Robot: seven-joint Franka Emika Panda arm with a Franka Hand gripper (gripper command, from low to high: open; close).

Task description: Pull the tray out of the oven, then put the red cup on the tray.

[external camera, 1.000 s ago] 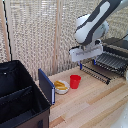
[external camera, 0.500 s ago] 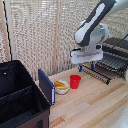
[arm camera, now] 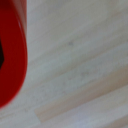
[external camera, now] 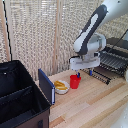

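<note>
Tool (external camera: 78,73) poised just above the red cup (external camera: 74,81): it is open. We read this as lining up a grasp, since the cup stands on the bench (external camera: 95,102), apart from the tray (external camera: 111,64) drawn forward from the oven (external camera: 120,44).

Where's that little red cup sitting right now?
In the exterior view the red cup stands on the wooden table, just right of the white bowl, directly under the gripper.
</note>
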